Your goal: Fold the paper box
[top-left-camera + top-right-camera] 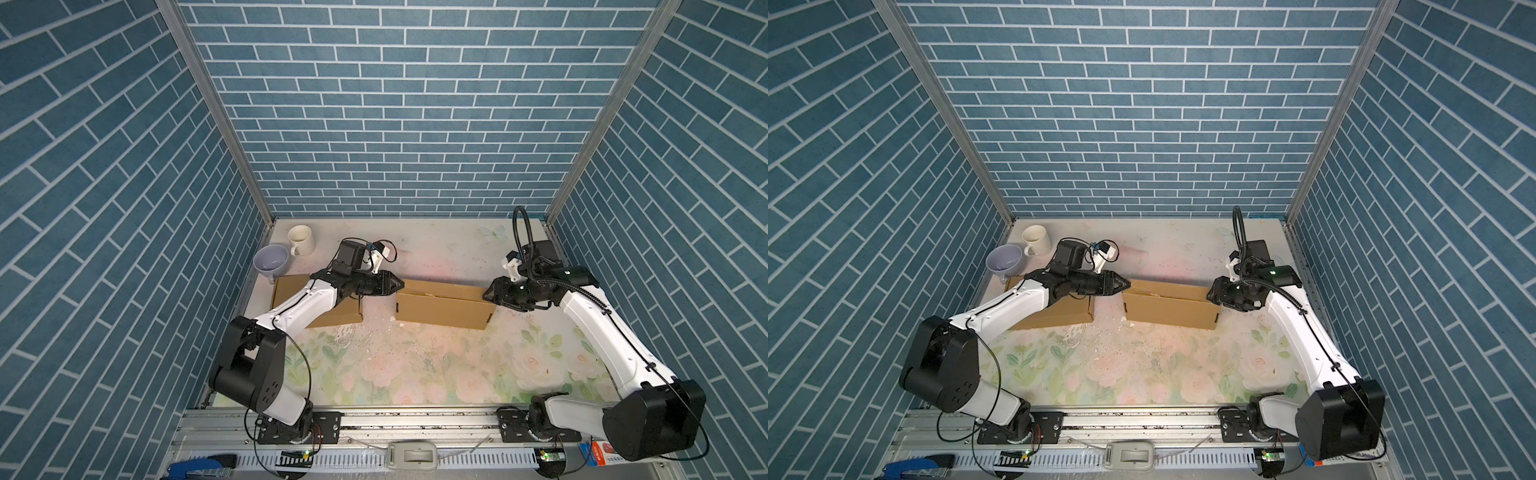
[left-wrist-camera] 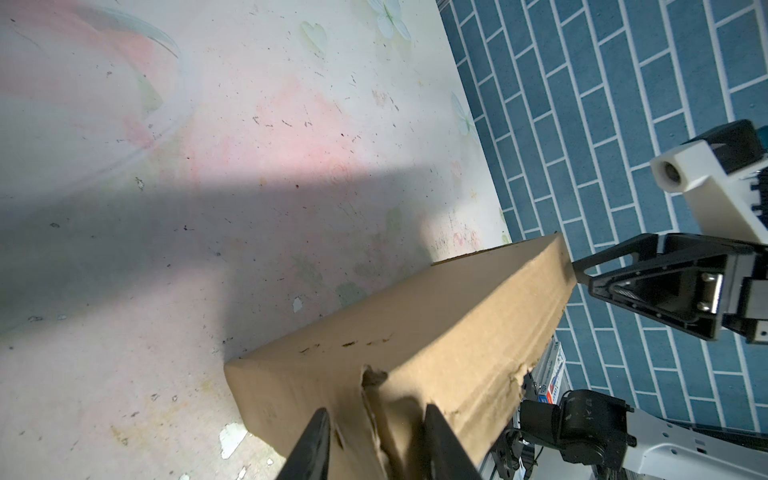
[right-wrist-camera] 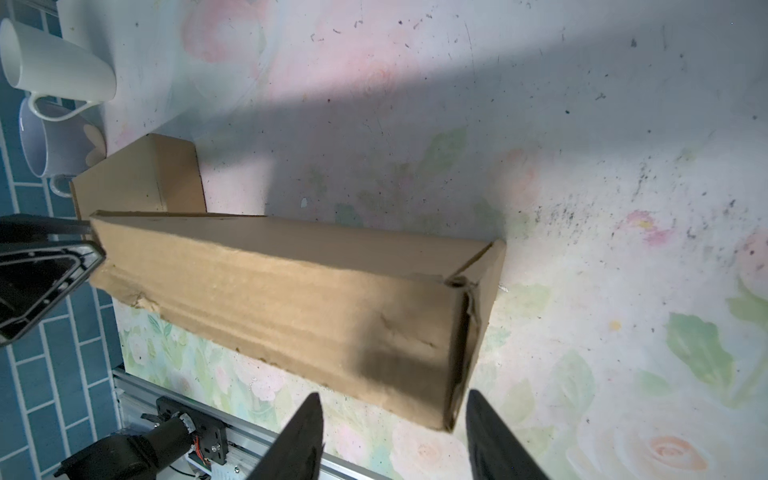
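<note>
While left pincer (image 2: 376, 411) pinches paper box (image 2: 436, 324), right pincer (image 3: 395, 395) spread at opposite end

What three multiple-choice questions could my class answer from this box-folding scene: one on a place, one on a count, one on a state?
1. Where do the cups stand?
A. Far left corner of the table
B. Near right corner
C. Dead centre

2. How many cups are there?
A. One
B. Two
C. Four

3. How do the right gripper fingers stand?
A. Pressed together
B. Spread apart
C. Clamped on a cup

Key:
1 A: in a top view the white mug and lilac cup sit at the far left corner.
2 B: only those two show.
3 B: the right wrist view shows a clear gap between them, just before the paper box end.
</note>
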`<action>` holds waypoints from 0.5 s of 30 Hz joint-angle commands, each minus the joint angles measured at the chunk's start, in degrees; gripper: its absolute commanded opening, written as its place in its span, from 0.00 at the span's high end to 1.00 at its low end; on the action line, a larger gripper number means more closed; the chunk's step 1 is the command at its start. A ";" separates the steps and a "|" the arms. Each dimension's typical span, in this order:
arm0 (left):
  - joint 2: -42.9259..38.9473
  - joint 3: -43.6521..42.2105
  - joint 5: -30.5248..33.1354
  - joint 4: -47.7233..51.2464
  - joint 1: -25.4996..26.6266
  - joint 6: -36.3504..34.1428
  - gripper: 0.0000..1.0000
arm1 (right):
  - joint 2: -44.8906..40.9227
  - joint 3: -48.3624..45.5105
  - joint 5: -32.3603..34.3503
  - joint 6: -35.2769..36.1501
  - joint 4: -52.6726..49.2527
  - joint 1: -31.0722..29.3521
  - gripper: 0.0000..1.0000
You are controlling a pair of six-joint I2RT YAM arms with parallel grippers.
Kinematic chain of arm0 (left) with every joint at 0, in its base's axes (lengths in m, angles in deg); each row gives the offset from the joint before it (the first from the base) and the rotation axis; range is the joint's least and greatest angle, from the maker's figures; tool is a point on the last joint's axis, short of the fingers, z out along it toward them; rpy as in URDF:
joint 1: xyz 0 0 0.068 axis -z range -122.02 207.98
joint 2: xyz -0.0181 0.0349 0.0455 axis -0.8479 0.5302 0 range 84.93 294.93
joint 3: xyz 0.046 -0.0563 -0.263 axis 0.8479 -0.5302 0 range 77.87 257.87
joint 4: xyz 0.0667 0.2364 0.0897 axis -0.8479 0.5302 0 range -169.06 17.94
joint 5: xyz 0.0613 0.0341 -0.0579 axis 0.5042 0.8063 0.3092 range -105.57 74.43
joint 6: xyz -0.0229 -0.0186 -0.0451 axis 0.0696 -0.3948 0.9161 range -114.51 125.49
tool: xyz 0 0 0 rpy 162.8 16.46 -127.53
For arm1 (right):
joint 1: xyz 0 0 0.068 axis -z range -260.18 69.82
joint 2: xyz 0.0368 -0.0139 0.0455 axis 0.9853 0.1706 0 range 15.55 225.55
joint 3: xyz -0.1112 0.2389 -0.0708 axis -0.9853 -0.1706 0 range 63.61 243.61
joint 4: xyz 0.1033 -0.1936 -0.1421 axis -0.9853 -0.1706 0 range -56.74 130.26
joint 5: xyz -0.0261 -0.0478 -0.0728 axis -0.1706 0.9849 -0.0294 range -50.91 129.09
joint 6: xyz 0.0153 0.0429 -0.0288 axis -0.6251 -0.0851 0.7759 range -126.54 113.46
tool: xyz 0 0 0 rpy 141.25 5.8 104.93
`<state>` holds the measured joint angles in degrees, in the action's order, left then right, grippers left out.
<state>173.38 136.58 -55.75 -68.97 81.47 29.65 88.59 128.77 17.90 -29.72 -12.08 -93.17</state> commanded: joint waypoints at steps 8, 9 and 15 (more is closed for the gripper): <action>7.48 5.09 1.30 -3.74 1.04 7.39 0.60 | 5.80 4.39 -9.45 -6.11 10.75 0.64 0.53; 8.18 6.79 1.36 -3.47 0.91 7.39 0.60 | 6.90 5.97 -9.69 -6.18 10.97 0.84 0.53; 9.22 10.65 1.22 -3.22 0.60 7.47 0.59 | 10.13 11.11 -12.86 -5.58 14.96 1.13 0.54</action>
<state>183.30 146.86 -50.68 -72.86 80.31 36.65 98.95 136.38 14.03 -33.79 -2.48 -90.81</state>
